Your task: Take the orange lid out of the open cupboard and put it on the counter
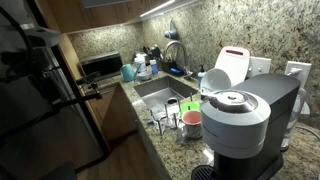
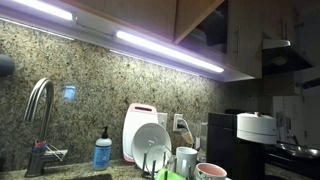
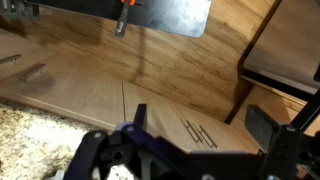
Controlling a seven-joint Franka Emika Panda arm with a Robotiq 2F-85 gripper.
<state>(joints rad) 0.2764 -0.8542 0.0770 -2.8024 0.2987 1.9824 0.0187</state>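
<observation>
The orange lid does not show in any view. The speckled granite counter [image 1: 168,152] runs in an L round a steel sink [image 1: 158,96]; a corner of it shows in the wrist view [image 3: 28,140]. My gripper [image 3: 200,118] is open and empty, its two dark fingers spread over wooden cabinet fronts [image 3: 150,95] with bar handles. The dark arm [image 1: 40,60] stands at the left of an exterior view. An upper cupboard [image 2: 207,30] is open above the light strip; its inside is dark.
A coffee machine [image 1: 240,125] fills the near counter. A white board with a red edge [image 1: 232,66], a pink cup [image 1: 191,121], a dish rack [image 2: 160,160], a faucet [image 2: 38,110] and a blue soap bottle [image 2: 102,152] stand there. A small red item [image 3: 125,12] sits by a steel panel.
</observation>
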